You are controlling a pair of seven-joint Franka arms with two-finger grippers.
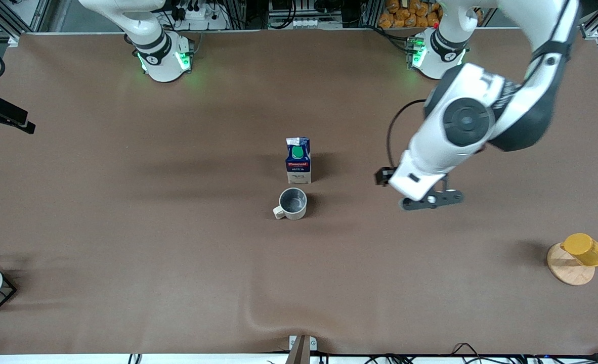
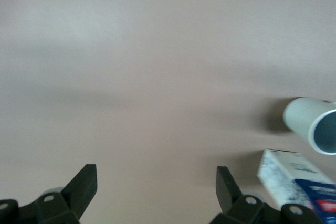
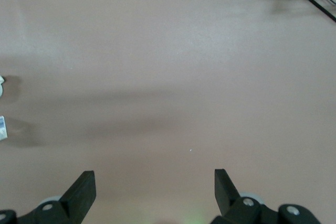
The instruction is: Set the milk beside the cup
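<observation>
One milk [image 1: 298, 160] carton stands upright mid-table, its long axis vertical, green cap facing the front camera above a red label band whose white lettering is too small to read. Just beside it, nearer that camera and apart from it, the cup [image 1: 292, 203] sits upright and empty, its handle toward the right arm's end. Over bare table [image 1: 127, 212] toward the left arm's end, the left gripper [image 1: 432, 199] hangs with fingers [image 2: 83, 188] apart, holding nothing. Above bare table too, the right gripper [image 3: 154, 195] waits, spread wide and empty.
</observation>
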